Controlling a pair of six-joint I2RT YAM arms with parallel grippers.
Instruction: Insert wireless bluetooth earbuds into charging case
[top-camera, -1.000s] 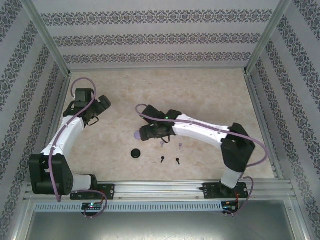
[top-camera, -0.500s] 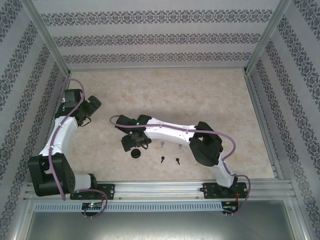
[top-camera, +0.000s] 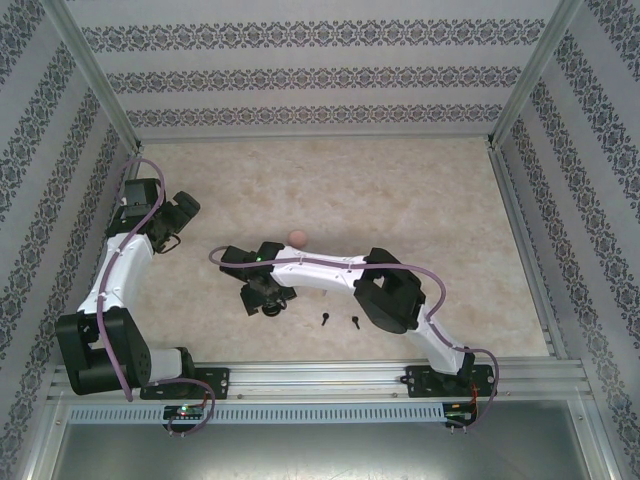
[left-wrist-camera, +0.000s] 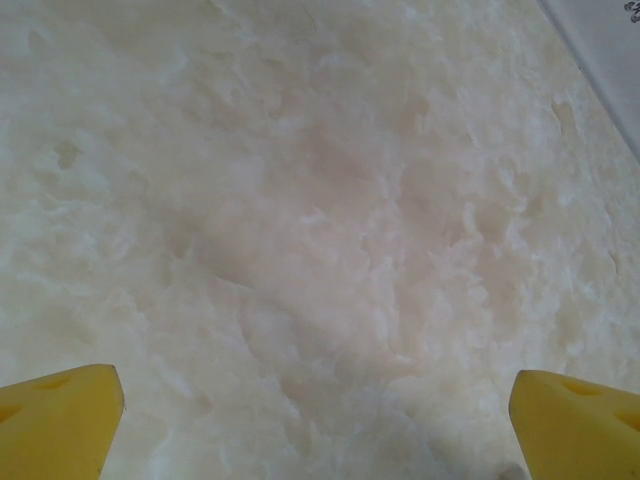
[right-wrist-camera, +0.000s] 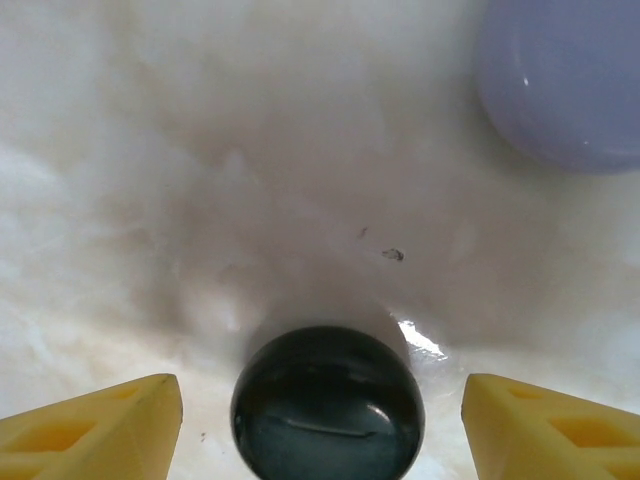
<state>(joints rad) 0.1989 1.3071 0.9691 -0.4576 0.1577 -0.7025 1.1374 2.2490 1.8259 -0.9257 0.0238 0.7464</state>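
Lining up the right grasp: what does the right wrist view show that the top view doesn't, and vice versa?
Right wrist: clear gaps between the open fingers and the black case, plus a lilac case beyond. Top: two black earbuds by the right arm, a pink case behind it, the left gripper. Both: the black case at the right gripper, and the table.

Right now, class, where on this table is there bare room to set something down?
Free: the far table between back wall and pink case; also the right side beyond the right arm. Crowded: near centre, where the right gripper straddles the black case beside black earbuds.
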